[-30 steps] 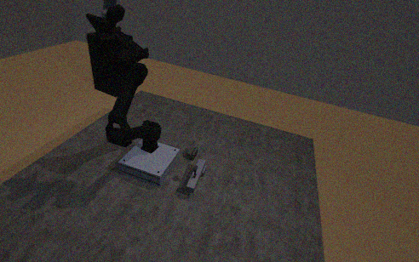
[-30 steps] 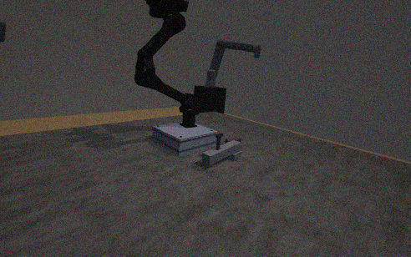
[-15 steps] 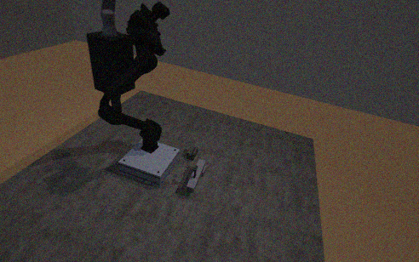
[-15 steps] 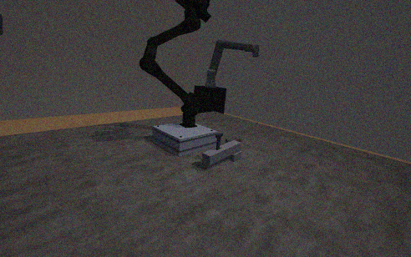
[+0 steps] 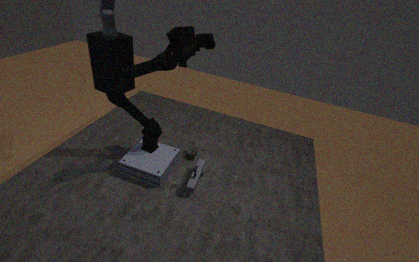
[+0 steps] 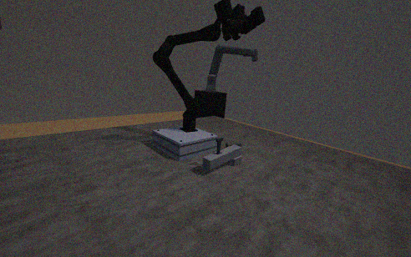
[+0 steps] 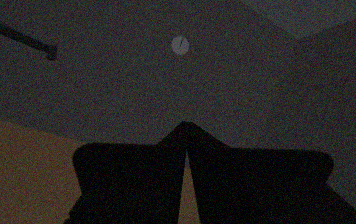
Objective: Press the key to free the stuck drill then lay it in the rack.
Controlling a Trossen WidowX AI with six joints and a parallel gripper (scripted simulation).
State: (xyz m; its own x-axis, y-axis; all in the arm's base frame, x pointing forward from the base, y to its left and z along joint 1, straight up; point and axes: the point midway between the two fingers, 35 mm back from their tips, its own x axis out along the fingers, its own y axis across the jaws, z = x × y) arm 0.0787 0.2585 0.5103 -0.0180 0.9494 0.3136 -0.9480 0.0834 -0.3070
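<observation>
Nothing looks done yet: the gripper [image 5: 207, 41] hangs high with fingers closed on nothing, well above the rack [image 5: 192, 175] beside the base [image 5: 149, 163].

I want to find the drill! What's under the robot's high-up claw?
Under the shut black jaws of the gripper there is only air, then the grey mat. They hold nothing. The small grey rack sits low beside the white base block; the drill is too dim to make out.
</observation>
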